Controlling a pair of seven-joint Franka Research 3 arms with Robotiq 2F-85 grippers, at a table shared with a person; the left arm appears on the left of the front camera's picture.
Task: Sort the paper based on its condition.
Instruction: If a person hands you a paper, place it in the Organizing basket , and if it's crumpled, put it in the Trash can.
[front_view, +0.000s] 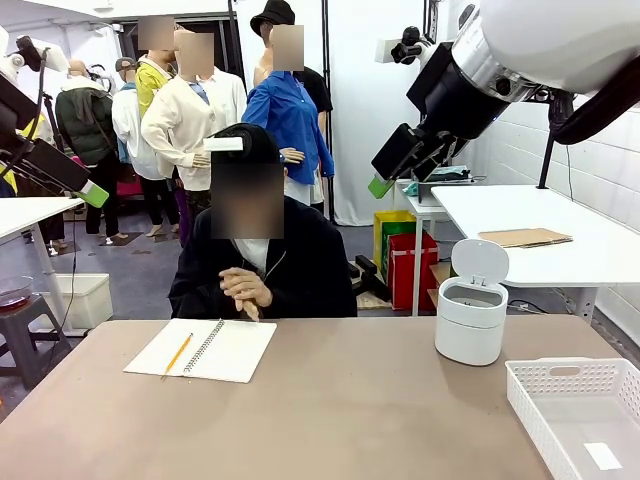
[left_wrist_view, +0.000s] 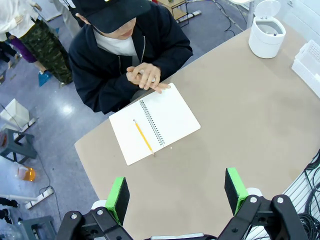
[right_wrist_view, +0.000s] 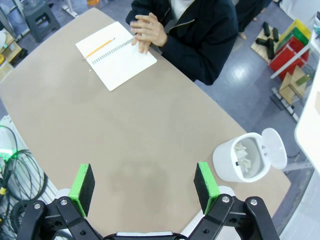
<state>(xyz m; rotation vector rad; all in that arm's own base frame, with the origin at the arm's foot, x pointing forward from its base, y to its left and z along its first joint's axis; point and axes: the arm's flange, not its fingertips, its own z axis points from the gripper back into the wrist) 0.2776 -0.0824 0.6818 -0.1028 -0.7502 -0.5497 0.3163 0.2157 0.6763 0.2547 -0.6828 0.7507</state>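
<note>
Left claw: fully open, green pads wide apart, nothing between them. It hangs high above the near side of the counter.

Right claw: fully open, empty, also high above the counter.

Counter layout:
- Spiral notebook lies flat and open at the far left, in front of the person, with a yellow pencil lying on its left page.
- White bin stands upright at the far right, lid flipped up. Pale shapes show inside it in the right wrist view, but what they are cannot be told.
- White slotted basket sits at the near right corner, just beside the bin.

The person's hands are clasped together at the notebook's far edge.

Paper: its position cannot be told; whether the clasped hands enclose it is not visible.
</note>
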